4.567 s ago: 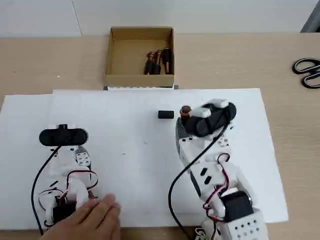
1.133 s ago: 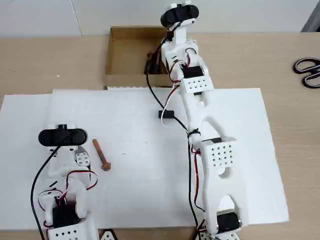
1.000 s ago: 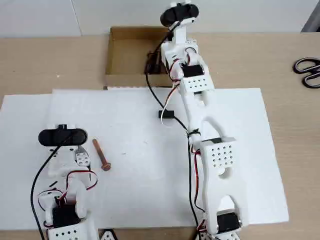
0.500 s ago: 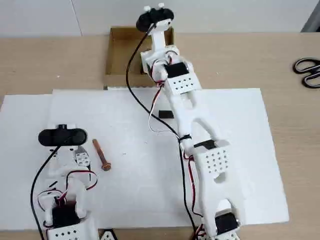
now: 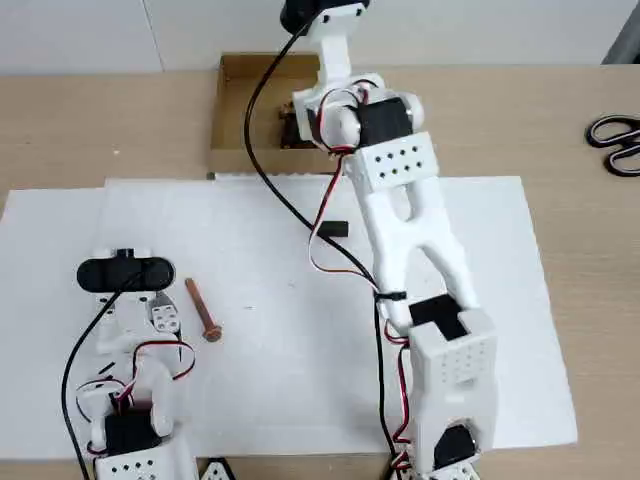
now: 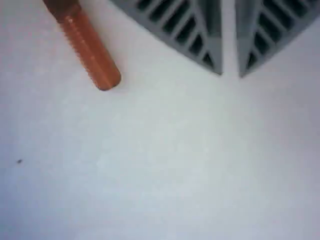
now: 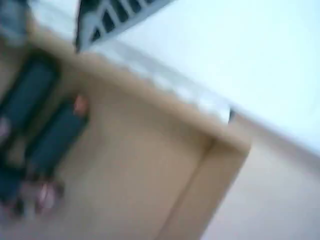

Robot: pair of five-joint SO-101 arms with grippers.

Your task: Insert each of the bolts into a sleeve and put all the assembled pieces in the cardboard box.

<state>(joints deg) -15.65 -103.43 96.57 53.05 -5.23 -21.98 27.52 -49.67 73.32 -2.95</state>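
Observation:
A copper bolt (image 5: 203, 310) lies on the white paper just right of my left arm (image 5: 130, 320). Its threaded end (image 6: 87, 45) shows beside my left gripper (image 6: 230, 74), whose grey fingers (image 6: 200, 30) stand nearly together with nothing between them. A black sleeve (image 5: 335, 229) lies mid-paper. My right arm (image 5: 385, 150) stretches over the cardboard box (image 5: 250, 110). In the right wrist view, assembled dark sleeves with copper bolts (image 7: 55, 140) lie on the box floor (image 7: 135, 175), and one grey finger (image 7: 115, 17) shows above the box wall.
Scissors (image 5: 615, 140) lie at the table's far right edge. The white paper (image 5: 250, 400) covers the near half of the wooden table, with free room between the two arms.
A bolt appeared beside the left arm after a hand withdrew. The right arm went from the paper to the box, then swung back right over it with its wrist higher.

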